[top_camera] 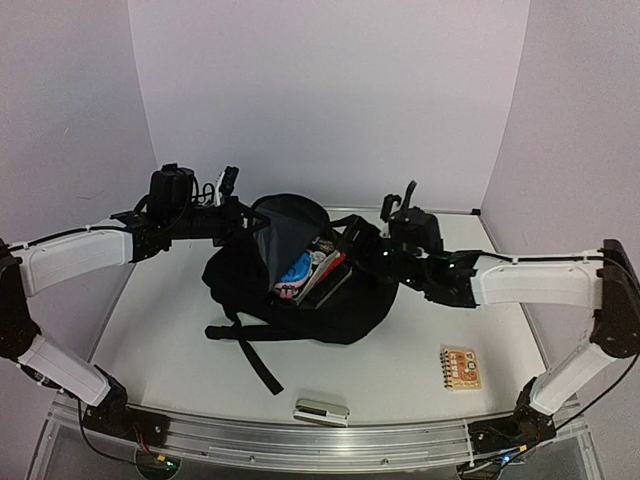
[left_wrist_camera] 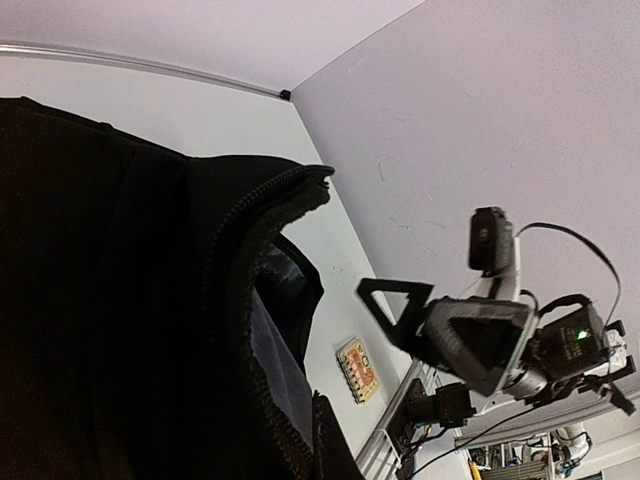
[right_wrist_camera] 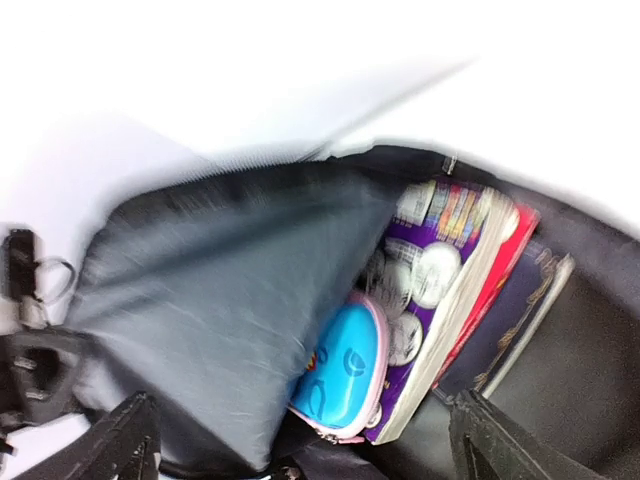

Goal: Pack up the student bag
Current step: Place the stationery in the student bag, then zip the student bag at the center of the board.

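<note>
No legible text recorded. The purple book cover (right_wrist_camera: 430, 280) inside the student bag (right_wrist_camera: 200, 300) carries printed panels, blurred beyond reading. The orange spiral notepad (top_camera: 460, 367) shows possibly lettering, too small to read.

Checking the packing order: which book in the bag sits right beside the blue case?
The purple book with round pictures on its cover, next to the blue case; the red book and the dark book lie beyond it in the bag.

Overhead, wrist close-ups: shared student bag (top_camera: 340, 310)
</note>
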### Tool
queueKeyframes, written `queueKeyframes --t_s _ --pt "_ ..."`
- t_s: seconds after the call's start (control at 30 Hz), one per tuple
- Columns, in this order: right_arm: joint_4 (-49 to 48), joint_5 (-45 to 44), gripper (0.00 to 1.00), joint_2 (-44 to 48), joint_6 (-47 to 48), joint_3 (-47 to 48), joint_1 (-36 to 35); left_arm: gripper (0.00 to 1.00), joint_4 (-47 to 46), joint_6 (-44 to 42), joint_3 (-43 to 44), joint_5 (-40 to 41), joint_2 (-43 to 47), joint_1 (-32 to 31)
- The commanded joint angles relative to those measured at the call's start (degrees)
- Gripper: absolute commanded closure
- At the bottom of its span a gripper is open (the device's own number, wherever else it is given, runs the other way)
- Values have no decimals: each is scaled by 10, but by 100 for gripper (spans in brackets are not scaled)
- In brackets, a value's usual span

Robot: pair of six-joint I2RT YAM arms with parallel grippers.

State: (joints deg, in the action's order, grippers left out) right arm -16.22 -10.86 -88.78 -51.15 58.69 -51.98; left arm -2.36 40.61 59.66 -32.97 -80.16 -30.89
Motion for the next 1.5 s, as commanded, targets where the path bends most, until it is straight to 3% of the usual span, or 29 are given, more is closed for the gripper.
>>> queueKeyframes --t_s 0.0,0.23,0.47,0.8,0.97,1.03,1.13,1.3,1.4,1.47 --pt "128 -40 2 74 99 -15 31 100 4 -27 0 24 50 7" --pt "248 132 2 52 215 10 156 100 17 -29 -9 34 66 9" --pt "273 223 10 -21 281 38 183 100 34 -32 -8 36 72 10" --pt "272 205 44 -77 296 51 185 100 52 -47 6 20 67 11" --pt "266 213 71 -85 289 45 184 100 89 -78 40 -15 39 -2" --pt "264 212 86 -81 282 40 185 100 106 -106 55 -10 26 -27" --pt "261 205 98 -73 274 36 185 100 131 -135 83 -4 -4 -81" --pt "259 193 100 -59 263 31 185 98 153 -160 112 -17 -52 -147" --pt "259 179 100 -52 255 30 185 90 183 -178 131 -14 -89 -190" --pt "259 169 100 -48 249 31 185 77 201 -186 144 -17 -115 -216"
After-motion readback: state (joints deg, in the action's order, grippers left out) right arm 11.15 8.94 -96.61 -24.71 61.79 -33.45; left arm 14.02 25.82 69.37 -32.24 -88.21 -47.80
